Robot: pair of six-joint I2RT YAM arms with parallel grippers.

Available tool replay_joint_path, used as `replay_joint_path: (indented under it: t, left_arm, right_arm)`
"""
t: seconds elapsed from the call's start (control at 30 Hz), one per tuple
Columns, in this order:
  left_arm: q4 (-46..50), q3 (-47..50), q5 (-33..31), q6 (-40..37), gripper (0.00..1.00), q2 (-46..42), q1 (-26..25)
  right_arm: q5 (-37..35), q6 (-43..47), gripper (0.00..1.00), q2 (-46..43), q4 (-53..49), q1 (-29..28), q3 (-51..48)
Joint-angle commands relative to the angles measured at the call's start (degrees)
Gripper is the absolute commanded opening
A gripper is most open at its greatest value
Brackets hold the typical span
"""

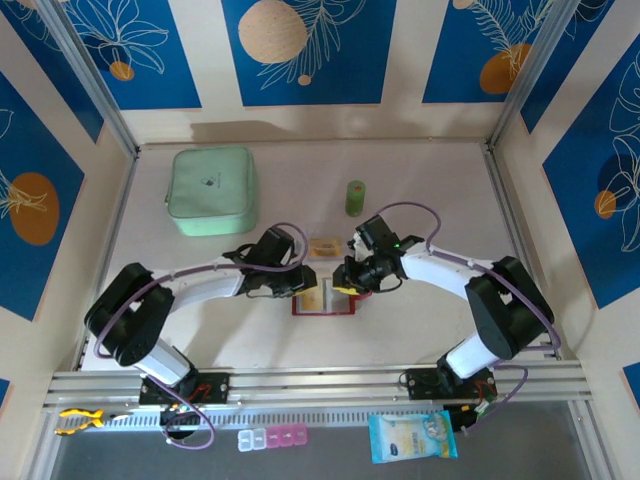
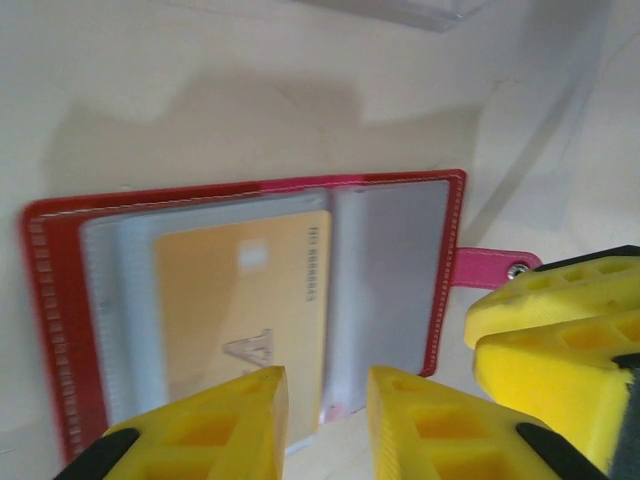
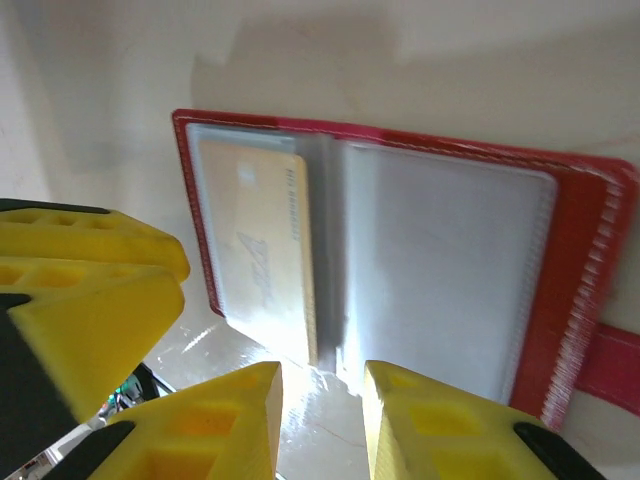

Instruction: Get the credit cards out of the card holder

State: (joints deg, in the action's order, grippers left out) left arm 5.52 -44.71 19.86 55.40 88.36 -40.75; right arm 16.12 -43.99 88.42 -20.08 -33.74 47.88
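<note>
The card holder (image 2: 385, 260) lies spread open and flat on the table (image 1: 250, 345) between my two arms. It is stitched red leatherette around cloudy, greyish plastic sleeves, and its strap tab (image 2: 490, 268) sticks out to one side. Lying open like this, it gives me the sleeve mouths along its near edge.

One credit card (image 2: 245, 300) is still tucked in a sleeve. It is thin, stiff, beige-orange plastic, and its lower corner pokes out towards the fingers. A second card (image 1: 322, 247) rests in a clear plastic box just beyond the holder, so I judge the job part done.

The left gripper (image 2: 327, 425) hangs over that exposed corner, its chunky, ribbed yellow fingers a little apart and clamping nothing. The right gripper (image 3: 322, 425) sits at the fold, jaws equally narrow and empty. It looks well placed to pin the slippery holder while I pull.

Further back are a green cylinder (image 1: 355, 197) and a padded mint-green pouch (image 1: 212, 190).
</note>
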Motion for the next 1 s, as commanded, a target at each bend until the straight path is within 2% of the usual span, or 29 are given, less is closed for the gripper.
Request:
replay_joint_path:
  t: [0.0,0.2,0.97]
  left_arm:
    - [1.47,2.11,-1.58,-1.26,0.26,-2.12,1.44]
    - [0.03,3.49,0.43,-1.59,0.24,-0.42,2.99]
    - [0.72,5.6,0.97,-0.45,0.21,2.12,2.94]
  right_arm:
    - [1.28,-1.01,0.29,2.37,0.97,-1.36,2.41]
    - [1.57,-1.52,0.28,5.6,2.18,-2.67,3.62]
    - [2.95,-1.87,0.24,10.16,4.99,-4.32,5.09]
